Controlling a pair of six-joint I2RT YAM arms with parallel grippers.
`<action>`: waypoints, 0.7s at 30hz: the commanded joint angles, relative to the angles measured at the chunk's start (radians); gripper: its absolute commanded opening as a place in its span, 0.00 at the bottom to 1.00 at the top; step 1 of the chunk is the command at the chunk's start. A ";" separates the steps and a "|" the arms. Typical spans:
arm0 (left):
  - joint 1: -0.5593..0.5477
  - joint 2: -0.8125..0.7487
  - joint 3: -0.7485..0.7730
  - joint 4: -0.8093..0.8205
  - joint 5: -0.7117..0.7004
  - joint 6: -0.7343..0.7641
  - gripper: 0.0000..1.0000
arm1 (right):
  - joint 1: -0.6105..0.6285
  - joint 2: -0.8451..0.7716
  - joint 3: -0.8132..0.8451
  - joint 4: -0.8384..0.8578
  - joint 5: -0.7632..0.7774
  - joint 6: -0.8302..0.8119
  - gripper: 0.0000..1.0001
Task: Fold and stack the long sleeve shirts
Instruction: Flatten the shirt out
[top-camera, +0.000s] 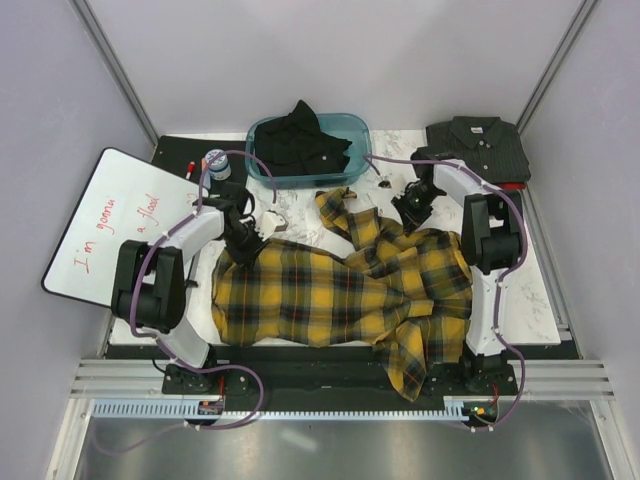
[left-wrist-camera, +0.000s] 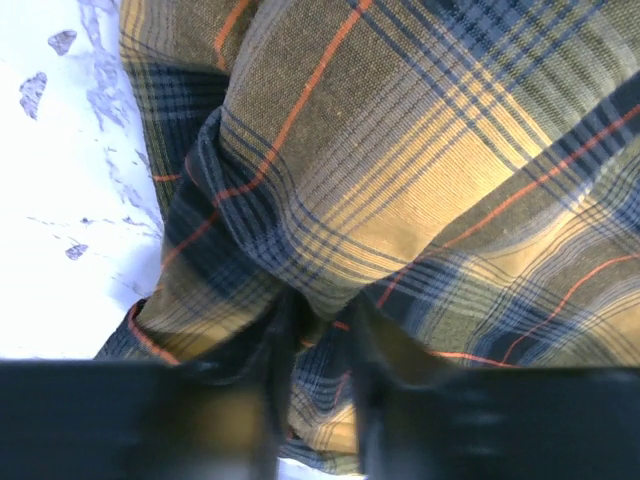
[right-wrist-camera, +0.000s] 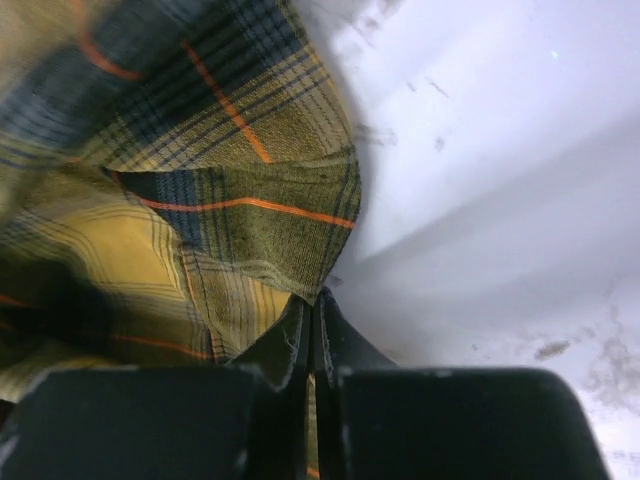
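Left gripper (left-wrist-camera: 315, 400) pinched a bunched fold of the plaid shirt (top-camera: 340, 290), near-left of the teal bin (top-camera: 357, 125) | right gripper (right-wrist-camera: 312, 345) clamped tight on that shirt's thin edge, near-right of the bin | plaid shirt lay spread, rumpled, nearside of the bin | black shirt (top-camera: 300, 140) heaped inside the bin | charcoal shirt (top-camera: 475, 140) folded, right of the bin

Whiteboard (top-camera: 110, 215): red handwriting, "I'm gonna"; second line "a flood", uncertain.
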 joint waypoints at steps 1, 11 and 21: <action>0.008 -0.114 -0.009 0.011 -0.016 0.034 0.15 | -0.078 -0.112 -0.027 0.029 0.105 0.005 0.00; -0.013 -0.467 -0.393 -0.036 -0.032 0.258 0.02 | -0.327 -0.435 -0.456 -0.067 0.161 -0.230 0.00; -0.033 -0.590 -0.336 -0.159 0.101 0.266 0.58 | -0.338 -0.488 -0.546 -0.116 0.195 -0.307 0.14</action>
